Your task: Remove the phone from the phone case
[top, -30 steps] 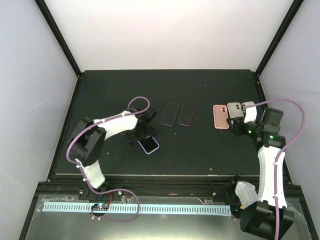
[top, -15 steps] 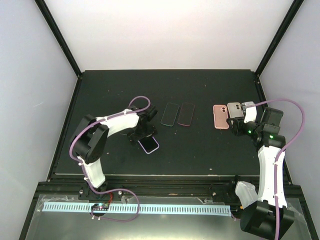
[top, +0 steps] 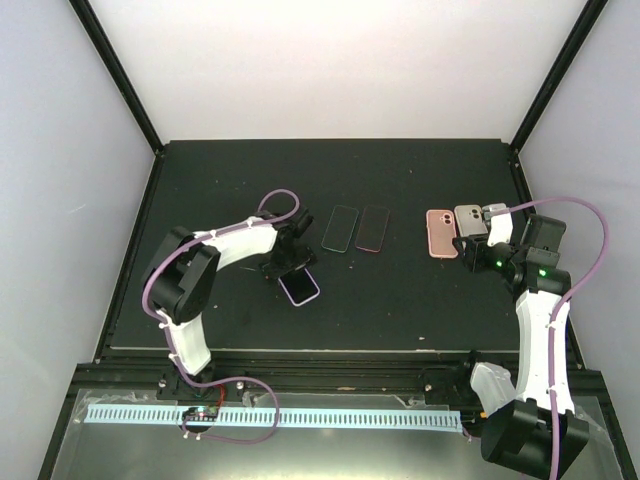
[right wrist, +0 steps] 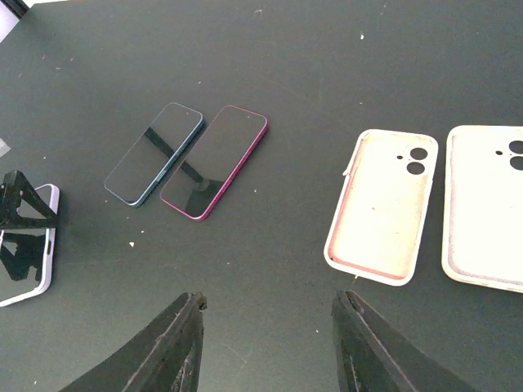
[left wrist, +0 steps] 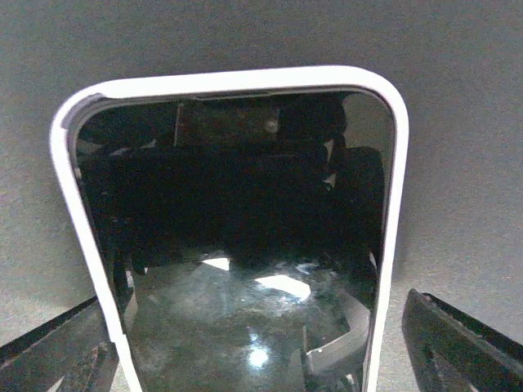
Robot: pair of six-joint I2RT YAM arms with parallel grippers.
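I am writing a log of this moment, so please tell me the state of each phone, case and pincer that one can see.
Cased phone: inside its case, flat, screen up.
Teal phone: without case, flat, screen up.
Pink phone: without case, flat, screen up.
Pink case: empty, lying flat.
Grey case: empty, lying flat.
Left pincer: open, astride the cased phone.
Right pincer: open, holding nothing.
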